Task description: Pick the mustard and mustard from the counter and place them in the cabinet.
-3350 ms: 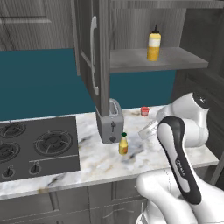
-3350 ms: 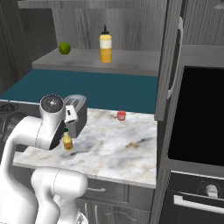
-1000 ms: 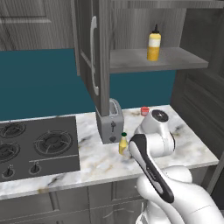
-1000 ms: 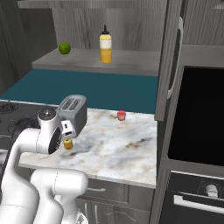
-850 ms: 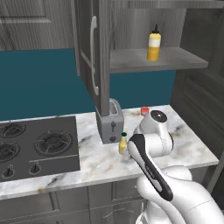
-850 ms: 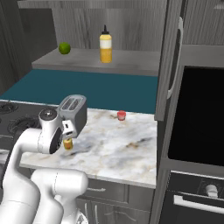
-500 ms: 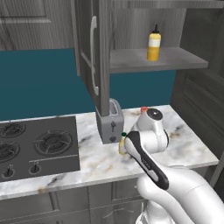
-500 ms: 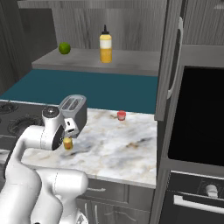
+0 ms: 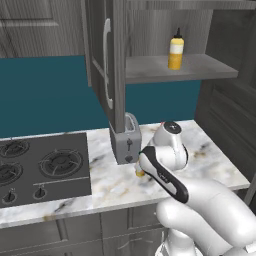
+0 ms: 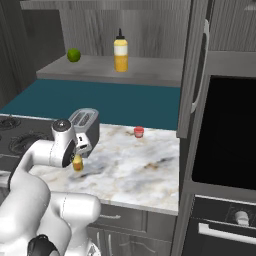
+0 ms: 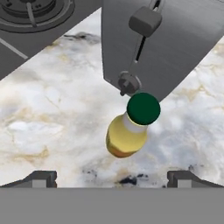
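The taller mustard [image 9: 175, 50] [image 10: 120, 52] stands upright on the cabinet shelf [image 9: 150, 70], behind the open door [image 9: 107, 60]. The smaller mustard [image 11: 128, 133], yellow with a dark green cap [image 11: 143, 108], stands on the marble counter [image 10: 135, 165] right in front of the toaster [image 10: 85, 122]. My gripper [image 10: 80, 148] hangs directly above this bottle [image 10: 77, 163], pointing down. It is open, its fingertips [image 11: 41, 178] spread wide to either side with nothing between them. From the left base, my arm covers most of the small bottle [image 9: 140, 173].
The toaster [image 9: 126, 140] [image 11: 166, 39] sits close behind the small bottle. A black gas hob [image 9: 45, 167] lies to the left. A small red cup [image 10: 138, 131] stands at the counter's back, a green lime [image 10: 73, 54] on the shelf. A dark oven [image 10: 225, 135] rises at right.
My arm has swung left and forward, bringing the hand over the small mustard by the toaster. The jaws stayed wide open. Neither bottle has moved.
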